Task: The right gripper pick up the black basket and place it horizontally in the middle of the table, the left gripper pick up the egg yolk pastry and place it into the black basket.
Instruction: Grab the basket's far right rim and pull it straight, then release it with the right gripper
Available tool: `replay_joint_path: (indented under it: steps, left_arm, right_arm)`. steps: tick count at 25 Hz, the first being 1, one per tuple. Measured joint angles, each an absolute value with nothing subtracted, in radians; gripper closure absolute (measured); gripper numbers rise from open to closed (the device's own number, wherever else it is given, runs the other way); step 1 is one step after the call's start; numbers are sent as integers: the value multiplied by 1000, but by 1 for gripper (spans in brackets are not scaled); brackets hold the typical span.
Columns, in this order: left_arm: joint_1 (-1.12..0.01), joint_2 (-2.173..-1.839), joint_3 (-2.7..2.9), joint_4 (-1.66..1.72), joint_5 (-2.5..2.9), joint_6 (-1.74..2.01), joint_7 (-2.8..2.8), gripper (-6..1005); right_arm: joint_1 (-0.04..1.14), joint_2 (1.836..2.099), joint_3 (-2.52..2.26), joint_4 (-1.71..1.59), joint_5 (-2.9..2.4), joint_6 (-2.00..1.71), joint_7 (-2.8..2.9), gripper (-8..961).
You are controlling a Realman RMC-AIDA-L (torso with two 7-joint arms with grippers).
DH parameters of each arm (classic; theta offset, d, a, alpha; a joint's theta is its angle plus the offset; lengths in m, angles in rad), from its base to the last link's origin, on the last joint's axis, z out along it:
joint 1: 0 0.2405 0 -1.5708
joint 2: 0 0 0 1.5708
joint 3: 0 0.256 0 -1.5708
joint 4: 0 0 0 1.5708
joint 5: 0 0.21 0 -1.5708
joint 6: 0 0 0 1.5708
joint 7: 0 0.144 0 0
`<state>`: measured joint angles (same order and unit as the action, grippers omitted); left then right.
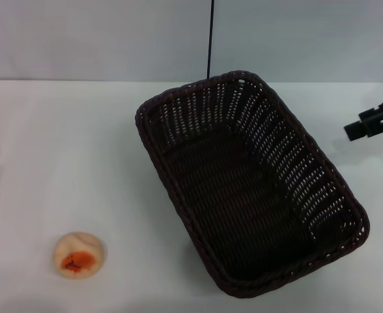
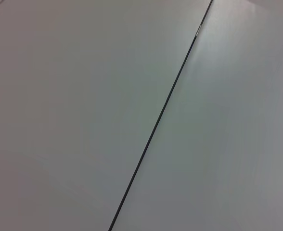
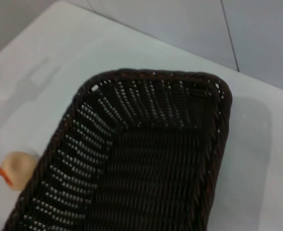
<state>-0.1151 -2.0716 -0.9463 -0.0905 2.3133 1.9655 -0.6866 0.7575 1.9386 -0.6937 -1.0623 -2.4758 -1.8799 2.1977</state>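
White table [image 1: 61, 156] bearing 1 black basket [image 1: 250, 186], set askew from near the far edge toward the front right, upright and empty. Right gripper [image 1: 376, 120], black, hovers at the table's right edge, clear of the basket; finger opening cannot be told. 1 egg yolk pastry [image 1: 79, 255] lies near the front left corner, well apart from the basket. No legible writing. Left wrist view shows only grey panels and 1 dark seam.
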Motion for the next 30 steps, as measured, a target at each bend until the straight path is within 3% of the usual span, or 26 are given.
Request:
replay_joint_path:
  steps: [14,30]
  left_arm:
    - [-111,-2072,-917,-86,2313,1965,-683,273]
    - [-116,-2072,-916,-90,2313,1965,-683,274]
  right_arm:
    - [778,1950,-818,-984,-2481,-1784,2208,313]
    - [787,2018,-940,-903,-2482,-1655,2207,320]
